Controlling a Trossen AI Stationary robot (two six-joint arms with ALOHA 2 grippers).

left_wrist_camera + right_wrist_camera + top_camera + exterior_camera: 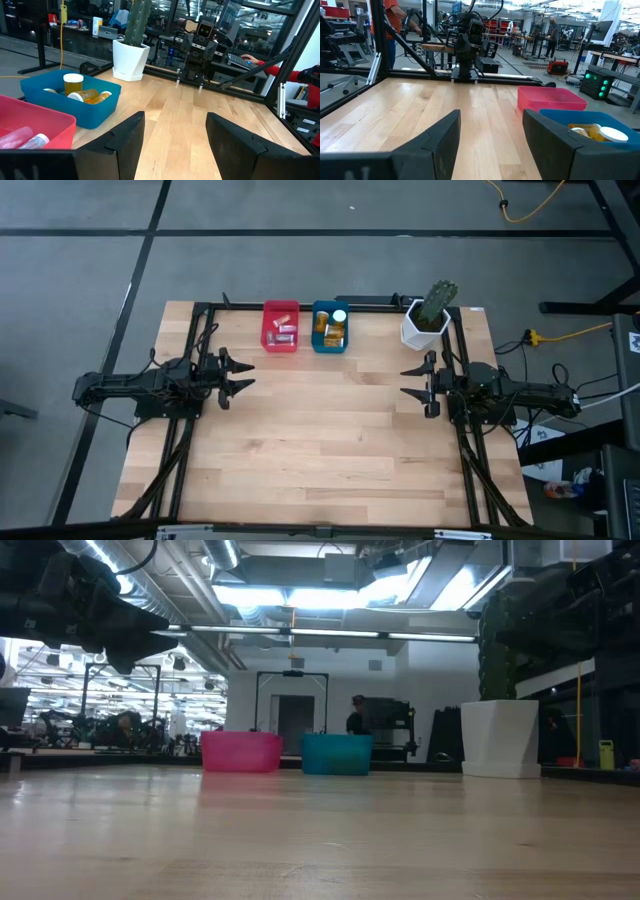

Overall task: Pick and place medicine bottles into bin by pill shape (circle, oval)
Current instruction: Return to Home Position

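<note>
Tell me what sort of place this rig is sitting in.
Probably a robotics lab or open workshop: exposed ceiling ducts and strip lights, workbenches with gear and people beyond the table, and a taped concrete floor. Left end effector and right end effector wait open at the table's sides.

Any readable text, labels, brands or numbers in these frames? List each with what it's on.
No text can be read in any view.
Orange bottles in the blue bin: any label is too small to read.
Clear bottles in the red bin: no legible print.
White cactus pot: plain, no marking seen.
</note>
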